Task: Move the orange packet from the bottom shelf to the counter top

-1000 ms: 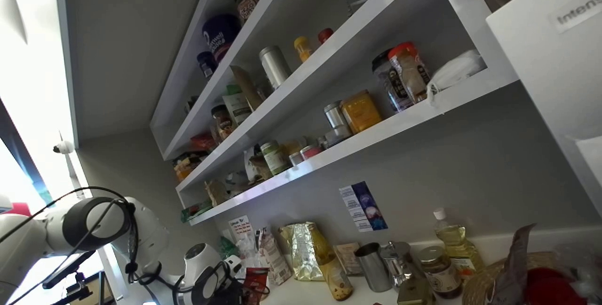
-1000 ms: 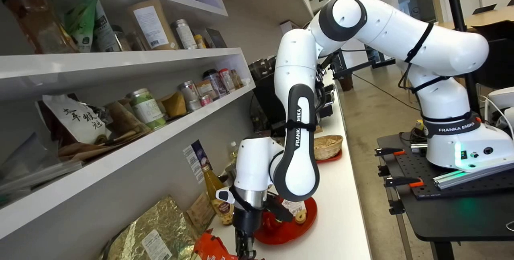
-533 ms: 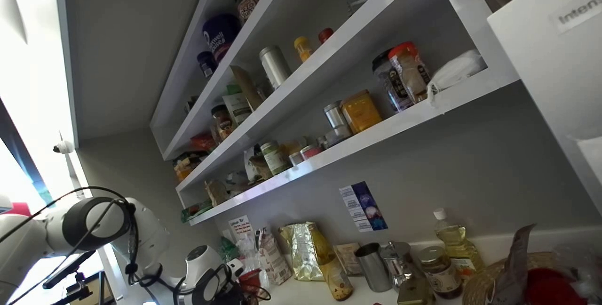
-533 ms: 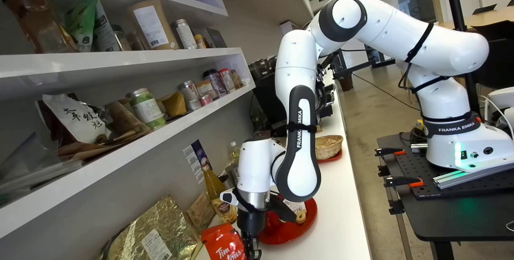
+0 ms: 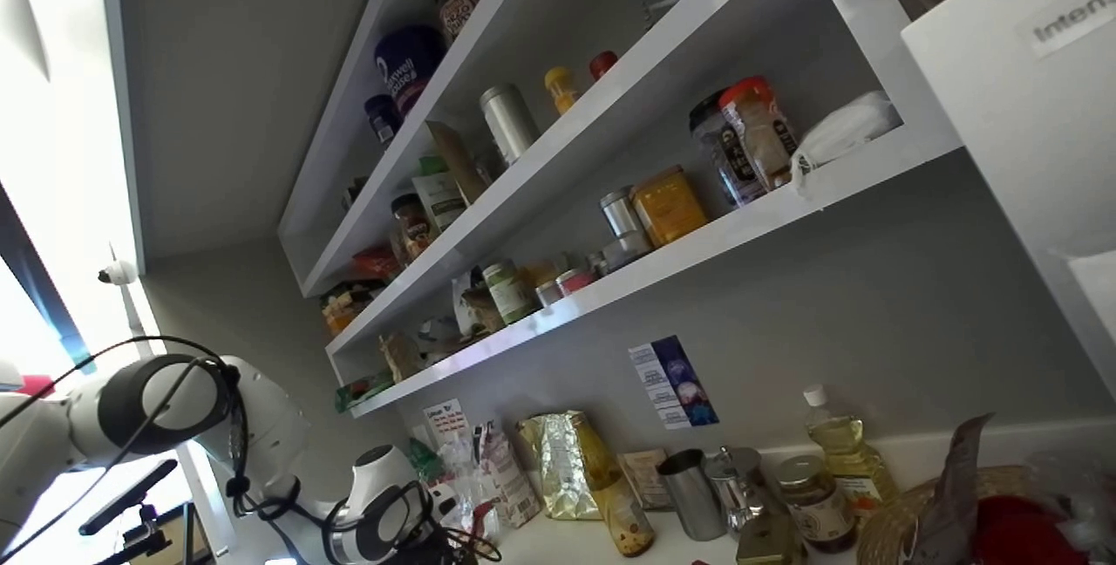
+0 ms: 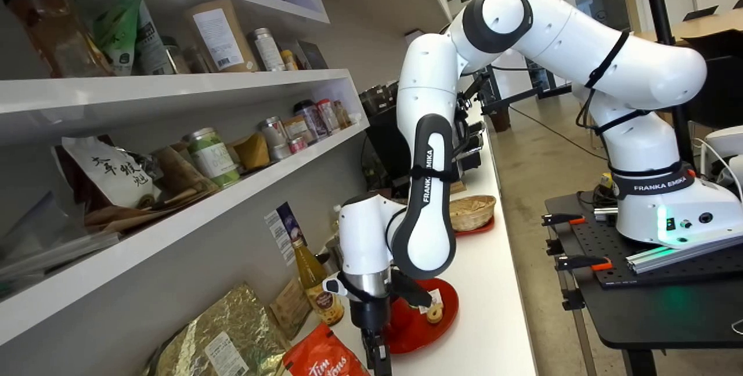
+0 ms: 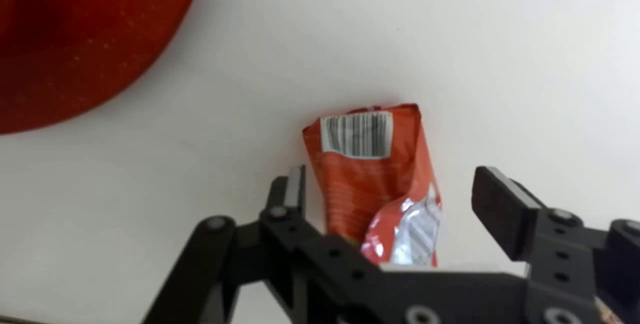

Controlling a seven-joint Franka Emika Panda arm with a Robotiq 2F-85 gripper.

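Lifting the wide-spread gripper straight up should avoid snagging the orange packet on the counter top, near the red plate

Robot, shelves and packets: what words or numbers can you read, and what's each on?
"FRANKA EMIKA": robot arm, robot base.
"Tim", rest unclear: orange packet.
"maxwell house": blue tub.
"Intens", cut off: white panel.
Maybe "太平猴魁": white packet.
Too small or blurred: wall sign, wall poster, the rest. No readable numbers.
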